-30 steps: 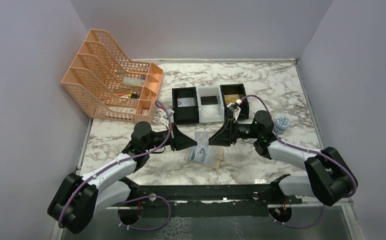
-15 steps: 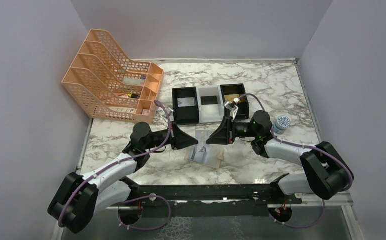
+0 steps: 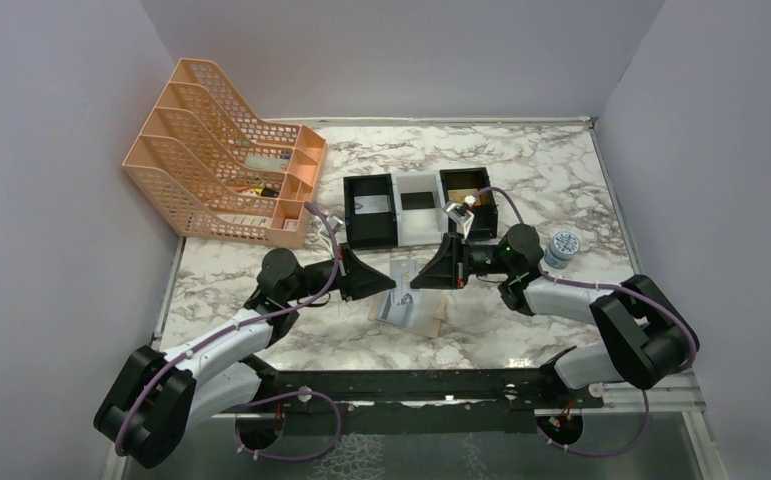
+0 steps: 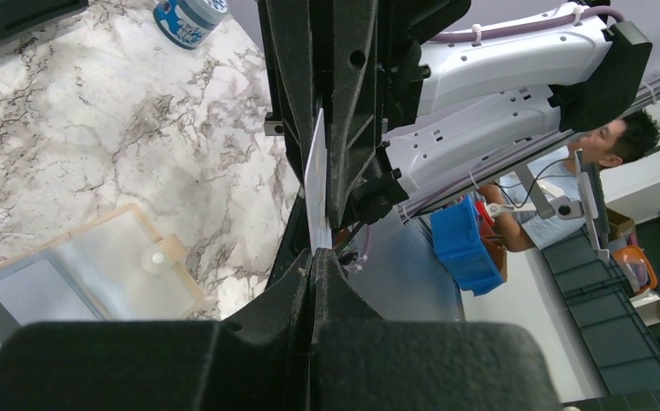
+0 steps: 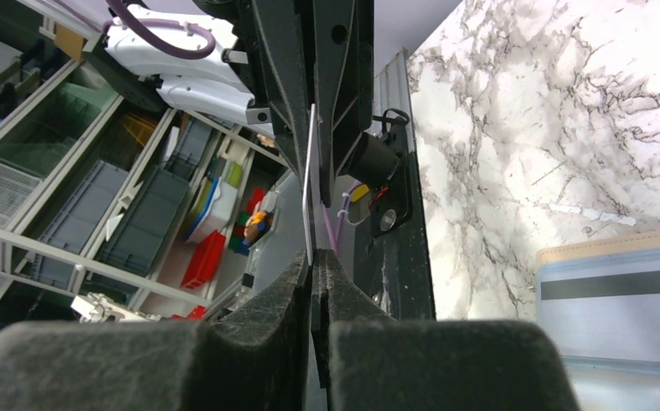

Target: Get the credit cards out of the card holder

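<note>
The card holder [image 3: 413, 308] lies open on the marble table, grey-blue inner faces up with tan edges. It also shows in the left wrist view [image 4: 78, 270] and in the right wrist view [image 5: 621, 300]. A white credit card [image 3: 402, 271] is held edge-on above it, between both grippers. My left gripper [image 3: 389, 285] is shut on one end of the card [image 4: 316, 184]. My right gripper [image 3: 417, 282] is shut on the other end [image 5: 309, 184]. The two grippers face each other tip to tip.
An orange file rack [image 3: 226, 165] stands at the back left. Two black trays [image 3: 369, 212] [image 3: 468, 190] and a white tray [image 3: 419, 212] sit behind the grippers. A small round blue-and-white tin [image 3: 562, 246] stands at the right.
My right gripper has moved left toward the left gripper and closed on the far end of the card. The left gripper has barely moved.
</note>
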`<state>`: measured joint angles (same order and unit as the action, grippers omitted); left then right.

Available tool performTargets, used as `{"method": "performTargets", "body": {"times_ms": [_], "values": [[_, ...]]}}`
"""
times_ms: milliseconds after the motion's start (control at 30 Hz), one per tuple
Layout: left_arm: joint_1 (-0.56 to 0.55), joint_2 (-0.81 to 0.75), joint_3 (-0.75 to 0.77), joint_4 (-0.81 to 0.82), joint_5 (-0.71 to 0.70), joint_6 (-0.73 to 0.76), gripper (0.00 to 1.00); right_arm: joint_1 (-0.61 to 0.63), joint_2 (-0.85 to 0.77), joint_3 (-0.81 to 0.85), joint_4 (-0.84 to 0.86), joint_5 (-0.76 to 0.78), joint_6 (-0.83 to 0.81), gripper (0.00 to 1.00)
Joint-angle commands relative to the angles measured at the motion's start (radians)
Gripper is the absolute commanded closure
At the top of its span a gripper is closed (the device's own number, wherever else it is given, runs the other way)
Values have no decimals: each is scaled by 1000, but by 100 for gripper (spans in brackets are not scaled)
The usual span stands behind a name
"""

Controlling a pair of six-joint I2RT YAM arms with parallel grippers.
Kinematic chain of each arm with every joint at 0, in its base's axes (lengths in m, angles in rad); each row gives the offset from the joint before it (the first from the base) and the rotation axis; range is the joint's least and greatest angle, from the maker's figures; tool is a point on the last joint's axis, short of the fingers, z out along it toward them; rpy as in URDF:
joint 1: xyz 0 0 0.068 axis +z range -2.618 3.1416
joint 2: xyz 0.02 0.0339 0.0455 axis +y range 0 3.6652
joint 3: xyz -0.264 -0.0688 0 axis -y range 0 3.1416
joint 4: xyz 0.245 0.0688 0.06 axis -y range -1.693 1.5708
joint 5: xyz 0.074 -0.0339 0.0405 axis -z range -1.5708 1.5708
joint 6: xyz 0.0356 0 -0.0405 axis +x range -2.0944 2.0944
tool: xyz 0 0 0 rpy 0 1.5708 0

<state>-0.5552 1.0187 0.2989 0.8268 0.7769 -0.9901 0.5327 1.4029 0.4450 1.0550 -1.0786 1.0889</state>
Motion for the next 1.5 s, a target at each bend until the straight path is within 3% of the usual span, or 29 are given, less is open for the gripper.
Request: {"method": "performTargets", "body": {"times_ms": [0,167,267,600,967,1033,1167,1267,1367,1467], "values": [[-7,-18,-15,51,-21,-5,100,11,19,-4,87,-2,35,97],[-8,-22,-24,60,-31,-1,100,13,21,-11,89,6,37,97],[-8,-11,-24,64,-18,2,100,13,20,-9,66,28,35,87],[-8,5,-31,81,-16,-1,100,18,63,-1,90,47,53,87],[-8,30,-36,83,-23,9,100,20,65,8,130,62,76,99],[-6,33,-35,80,-31,15,88,20,39,14,26,81,18,99],[4,13,-35,-21,-91,54,30,20,-52,51,-288,170,-191,99],[16,-36,-27,-178,-174,116,2,19,-126,113,-570,295,-353,99],[27,-95,14,-404,-287,209,1,19,-179,158,-745,433,-461,99],[29,-150,79,-654,-487,298,1,19,-206,192,-821,519,-549,99]]}}
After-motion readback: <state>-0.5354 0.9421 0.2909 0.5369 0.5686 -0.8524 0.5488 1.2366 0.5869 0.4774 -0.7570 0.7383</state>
